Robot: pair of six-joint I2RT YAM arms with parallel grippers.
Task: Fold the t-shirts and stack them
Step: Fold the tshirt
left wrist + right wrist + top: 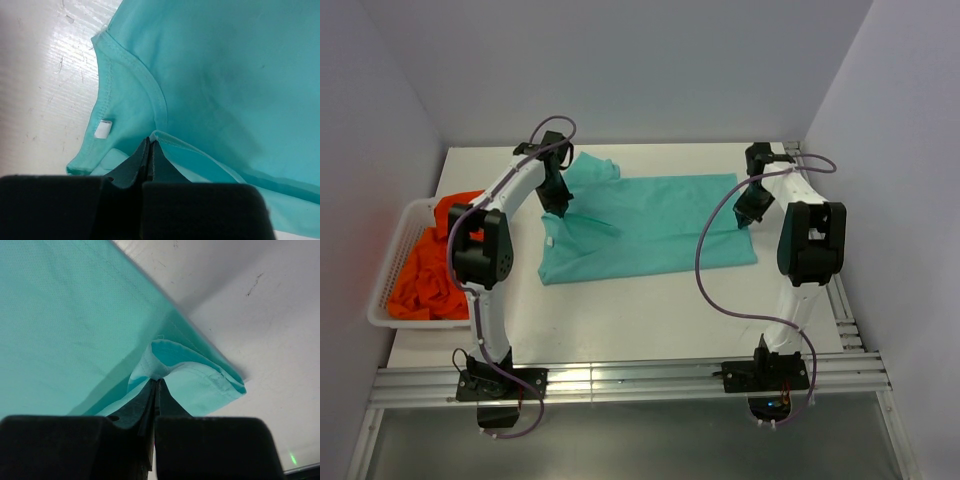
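Note:
The teal-green t-shirt (650, 225) lies spread across the middle of the white table. My left gripper (560, 207) is shut on its cloth near the neck; in the left wrist view (150, 141) the closed tips pinch a hemmed edge beside the collar and the small white neck label (103, 129). My right gripper (748, 215) is shut on the shirt's right edge; in the right wrist view (157, 381) the tips pinch a lifted fold of cloth (195, 370). The orange-red t-shirts (432, 265) lie heaped in the basket at the left.
The white slatted basket (392, 262) stands at the table's left edge. Purple cables loop from both arms. Bare white table (650, 320) shows in front of the teal shirt. A metal rail (620, 380) runs along the near edge.

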